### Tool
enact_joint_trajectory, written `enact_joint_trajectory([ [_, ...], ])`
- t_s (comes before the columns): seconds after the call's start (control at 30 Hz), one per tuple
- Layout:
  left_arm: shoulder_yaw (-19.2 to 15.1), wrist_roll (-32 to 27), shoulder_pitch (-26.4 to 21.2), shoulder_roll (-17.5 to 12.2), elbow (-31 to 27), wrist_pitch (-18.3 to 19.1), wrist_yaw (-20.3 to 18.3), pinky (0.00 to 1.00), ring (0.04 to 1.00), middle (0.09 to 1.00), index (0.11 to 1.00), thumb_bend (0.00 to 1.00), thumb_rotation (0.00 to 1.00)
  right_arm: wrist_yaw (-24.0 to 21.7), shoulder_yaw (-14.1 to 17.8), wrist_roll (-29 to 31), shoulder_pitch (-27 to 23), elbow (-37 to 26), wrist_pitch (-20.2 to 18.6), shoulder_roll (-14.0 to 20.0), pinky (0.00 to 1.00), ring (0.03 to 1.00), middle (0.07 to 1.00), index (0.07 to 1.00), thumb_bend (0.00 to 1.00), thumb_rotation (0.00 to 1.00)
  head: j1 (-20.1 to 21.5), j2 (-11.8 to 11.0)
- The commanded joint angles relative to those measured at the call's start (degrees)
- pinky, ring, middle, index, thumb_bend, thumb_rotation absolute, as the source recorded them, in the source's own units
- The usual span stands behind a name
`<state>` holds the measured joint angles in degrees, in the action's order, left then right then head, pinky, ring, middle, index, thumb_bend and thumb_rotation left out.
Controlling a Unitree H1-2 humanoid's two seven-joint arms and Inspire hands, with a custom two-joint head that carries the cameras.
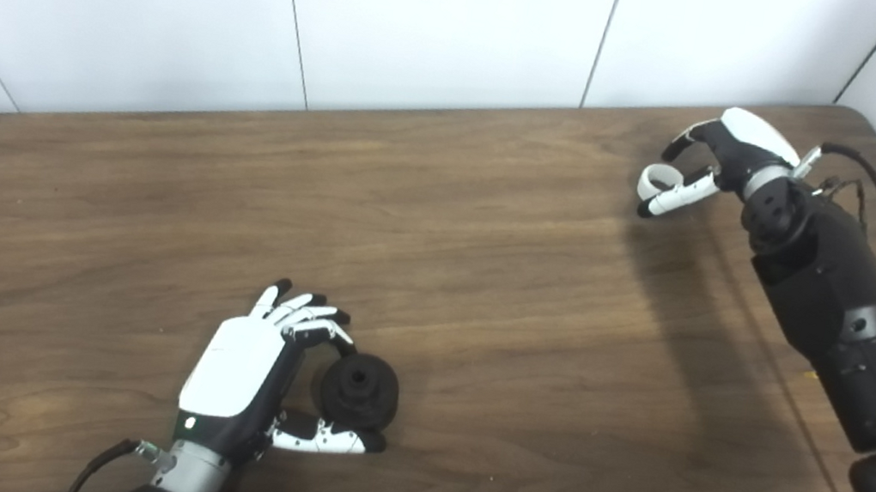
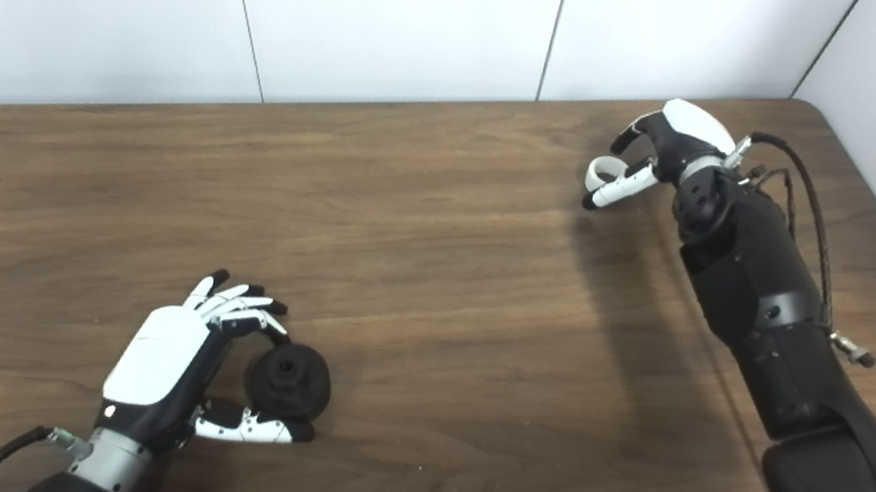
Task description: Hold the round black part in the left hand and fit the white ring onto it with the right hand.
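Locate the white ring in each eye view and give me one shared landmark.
Left eye view: white ring upper right, at the right hand.
Right eye view: ring upper right, nearer centre.
Shared landmark: the round black part at the left hand.

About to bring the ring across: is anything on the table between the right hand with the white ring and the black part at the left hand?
Nothing visible. The right hand holds the white ring at the far right; the round black part sits between the left hand's fingers and thumb, near side. Only bare table lies between.
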<state>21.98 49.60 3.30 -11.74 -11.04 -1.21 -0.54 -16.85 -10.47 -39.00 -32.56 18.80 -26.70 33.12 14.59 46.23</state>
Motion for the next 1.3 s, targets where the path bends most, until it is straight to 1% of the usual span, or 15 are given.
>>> enact_joint_trajectory([
  [0.0, -0.3, 1.4, 0.3, -1.2, -0.1, 0.8, -1.2, 1.00, 0.876, 0.776, 0.486, 0.52, 0.05, 1.2, 0.9, -0.8, -3.0, -0.6, -0.1, 1.7, 0.95, 0.999, 0.915, 0.675, 0.83, 0.27, -0.1, 0.1],
  [0.33, -0.2, 1.3, 0.3, -1.1, -0.3, 1.0, -1.7, 1.00, 0.882, 0.778, 0.486, 0.52, 0.05, 1.1, 0.8, -0.3, -2.1, -1.1, 0.0, 1.9, 0.95, 0.995, 0.917, 0.654, 0.82, 0.25, -0.7, 0.4],
  [0.37, -0.2, 1.3, 0.2, -1.1, -0.3, 1.1, -1.8, 1.00, 0.883, 0.779, 0.486, 0.52, 0.05, 1.2, 0.7, -0.4, -2.1, -1.1, 0.0, 1.9, 0.94, 0.992, 0.916, 0.651, 0.82, 0.25, -2.0, 0.5],
  [0.5, -0.2, 1.3, -0.2, -0.8, -0.1, 1.3, -2.0, 1.00, 0.886, 0.780, 0.486, 0.52, 0.05, 1.7, 0.9, 0.1, -2.1, -0.6, 0.2, 1.8, 0.92, 0.991, 0.919, 0.645, 0.82, 0.25, -3.2, 0.5],
  [0.57, -0.2, 1.1, -0.3, -0.6, -0.1, 1.2, -2.0, 1.00, 0.886, 0.780, 0.486, 0.52, 0.05, 2.2, 1.3, 0.5, -2.0, -0.4, 0.2, 1.6, 0.93, 0.991, 0.913, 0.638, 0.83, 0.23, -3.2, 0.5],
  [0.67, -0.4, 0.5, -0.4, -0.5, 0.0, 1.1, -1.8, 1.00, 0.885, 0.780, 0.486, 0.52, 0.05, 2.5, 1.1, 0.4, -2.1, 0.0, 0.2, 1.6, 0.93, 0.992, 0.910, 0.638, 0.82, 0.22, -3.3, 0.5],
  [0.77, -0.5, 0.5, -0.2, -0.5, -0.3, 1.1, -2.0, 1.00, 0.883, 0.778, 0.486, 0.52, 0.05, 2.9, 0.9, 0.3, -1.9, 0.2, 0.3, 1.6, 0.90, 0.988, 0.908, 0.632, 0.83, 0.23, -3.2, 0.5],
  [0.87, -0.5, 1.0, -0.2, -0.7, -0.5, 1.1, -2.0, 1.00, 0.886, 0.778, 0.486, 0.52, 0.05, 4.4, 1.4, 0.7, -1.7, 0.7, 0.5, 1.2, 0.89, 0.972, 0.889, 0.596, 0.83, 0.21, -3.2, 0.5],
  [0.9, -0.4, 1.1, -0.2, -0.7, -0.5, 1.1, -2.0, 1.00, 0.886, 0.778, 0.486, 0.52, 0.05, 5.3, 1.8, 0.9, -1.7, 1.0, 0.6, 0.9, 0.90, 0.955, 0.871, 0.533, 0.65, 0.17, -3.2, 0.5],
  [0.93, -0.4, 1.2, -0.2, -0.8, -0.5, 1.1, -2.0, 1.00, 0.885, 0.778, 0.486, 0.52, 0.05, 6.0, 2.1, 1.1, -1.7, 1.3, 0.6, 0.8, 0.89, 0.934, 0.851, 0.511, 0.59, 0.16, -3.2, 0.5],
  [0.97, -0.4, 1.3, -0.2, -0.7, -0.5, 1.3, -2.1, 1.00, 0.885, 0.778, 0.486, 0.52, 0.05, 7.1, 2.5, 1.6, -1.5, 1.4, 1.4, 0.5, 0.89, 0.923, 0.841, 0.500, 0.56, 0.15, -3.2, 0.5],
  [1.0, -0.4, 1.4, -0.1, -0.7, -0.5, 1.4, -2.2, 1.00, 0.884, 0.778, 0.486, 0.52, 0.05, 8.1, 2.9, 2.0, -1.3, 1.5, 2.1, 0.3, 0.86, 0.883, 0.812, 0.491, 0.54, 0.14, -3.2, 0.5],
  [1.07, -0.4, 1.3, -0.1, -0.7, -0.4, 1.2, -2.0, 1.00, 0.883, 0.777, 0.486, 0.52, 0.05, 9.6, 3.1, 2.5, -0.9, 1.5, 3.2, 0.2, 0.83, 0.845, 0.785, 0.485, 0.53, 0.13, -3.0, 0.5],
  [1.17, -0.4, 1.2, -0.2, -0.6, 0.0, 0.9, -1.5, 1.00, 0.882, 0.777, 0.486, 0.52, 0.05, 10.8, 3.0, 2.9, -0.8, 1.7, 3.7, 0.1, 0.82, 0.835, 0.776, 0.484, 0.53, 0.13, -2.7, 0.3],
  [1.27, -0.3, 1.4, -0.4, -0.7, 0.1, 0.9, -1.7, 1.00, 0.884, 0.780, 0.486, 0.52, 0.05, 10.6, 2.4, 2.7, -0.8, 1.7, 3.4, 0.4, 0.80, 0.833, 0.776, 0.484, 0.52, 0.13, -2.5, 0.0],
])
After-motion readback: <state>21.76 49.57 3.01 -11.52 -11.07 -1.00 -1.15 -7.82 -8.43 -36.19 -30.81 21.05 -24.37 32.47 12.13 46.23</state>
